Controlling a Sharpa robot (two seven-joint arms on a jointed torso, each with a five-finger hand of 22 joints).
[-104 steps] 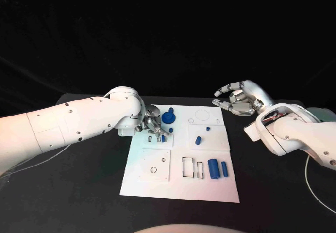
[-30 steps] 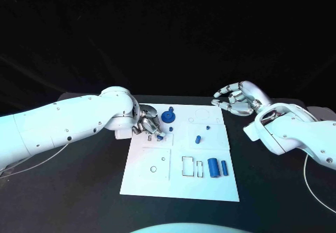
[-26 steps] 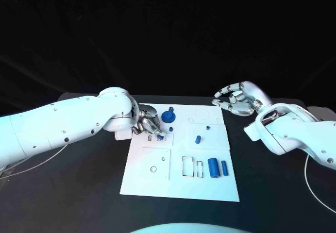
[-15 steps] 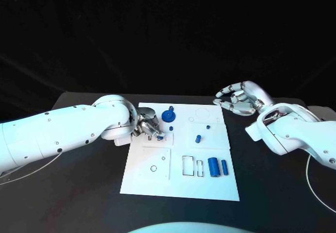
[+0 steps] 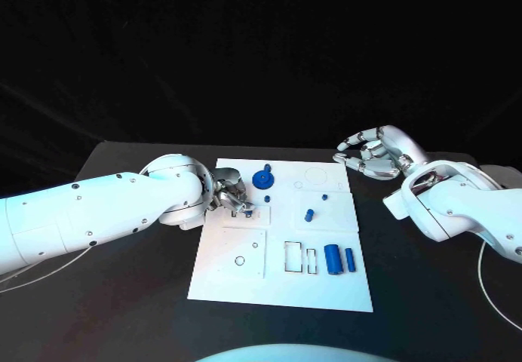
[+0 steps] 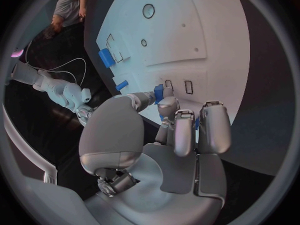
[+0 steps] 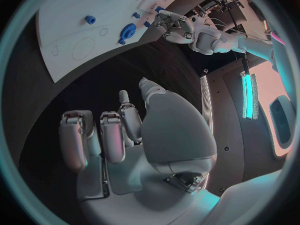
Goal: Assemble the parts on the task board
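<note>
Our left hand [image 5: 231,197] pinches a small blue part [image 6: 159,93] at the board's [image 5: 250,279] far-left slots. It looks light, stiff and smooth, so we take it by its sides. Our right hand [image 5: 374,153] holds nothing, fingers loosely curled.

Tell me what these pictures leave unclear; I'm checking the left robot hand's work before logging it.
- Head view: the left robot hand covers the slots under it, so whether the small blue piece is seated is hidden.
- Left wrist view: the fingers hide most of that blue piece; its grip is unclear.
- Head view: the outlines on the white board are small but visible.
- Right robot hand: curled, seemingly holding nothing.
</note>
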